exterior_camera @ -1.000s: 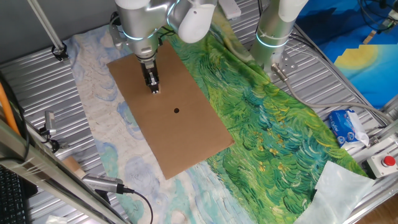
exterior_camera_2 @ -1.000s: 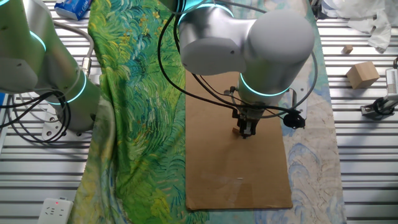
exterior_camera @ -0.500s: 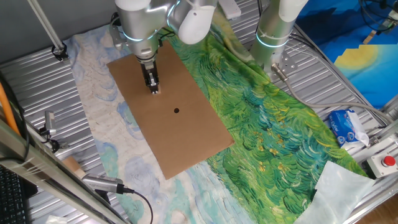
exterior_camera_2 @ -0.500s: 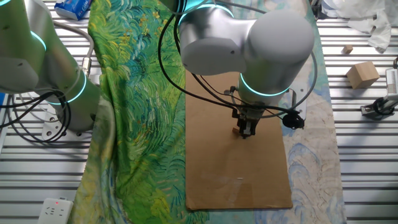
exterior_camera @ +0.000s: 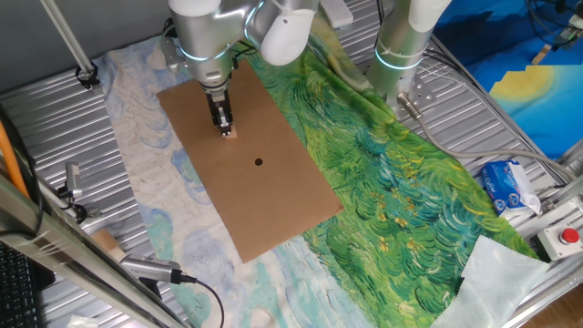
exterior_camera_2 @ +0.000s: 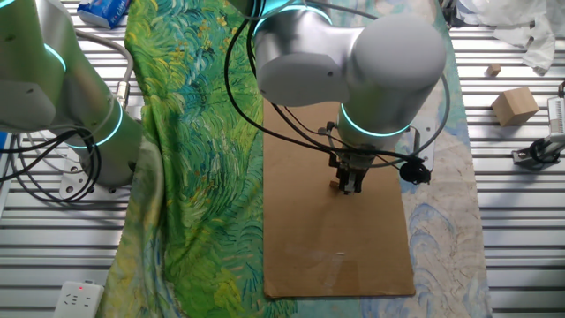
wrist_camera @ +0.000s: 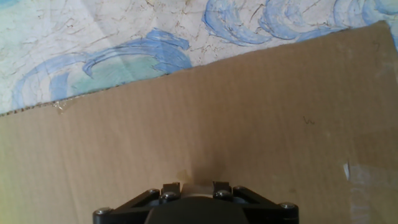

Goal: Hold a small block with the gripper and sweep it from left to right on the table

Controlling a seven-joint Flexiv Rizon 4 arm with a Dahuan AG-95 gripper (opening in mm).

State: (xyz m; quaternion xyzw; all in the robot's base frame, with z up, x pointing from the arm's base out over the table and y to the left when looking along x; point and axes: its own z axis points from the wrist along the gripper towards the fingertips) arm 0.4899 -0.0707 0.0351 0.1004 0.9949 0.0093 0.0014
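Pincer: your narrow black two-finger gripper (exterior_camera: 224, 128) stands upright with its tips down on the flat brown cardboard rectangle (exterior_camera: 273, 196). In the hand view a pale sliver sits between the two fingers, so it reads as clenched on the tiny pale tan wooden cube (exterior_camera: 230, 133).

Cube: it is at the fingertips, touching the cardboard, in the upper part of the sheet as one fixed view shows it, toward the 11 o'clock corner. From the other fixed view only a small tan edge (exterior_camera_2: 334, 185) shows at 9 o'clock of the fingers (exterior_camera_2: 350, 183).

Grip advice: you have very little of the block in the jaws, so I judge it could slip or twist out. Hold the squeeze steady and do not press down harder.

Sweep advice: keep the fingers vertical and the height constant, so that the block slides flat rather than digging into the corrugated surface. Move slowly and in one straight line.

Path: the small black dot (exterior_camera: 259, 162) lies at about 5 o'clock of the gripper, well apart. Further on, a small tape patch (wrist_camera: 347, 172) shows at 3 o'clock in the hand view; it may snag.

Edges: the pale blue swirly cloth (exterior_camera: 137, 173) borders one long side and the green swirly cloth (exterior_camera: 401, 182) the other. Stop before the cardboard edge.

Beyond: the silver ribbed-metal tabletop (exterior_camera: 36, 118) lies under it all.
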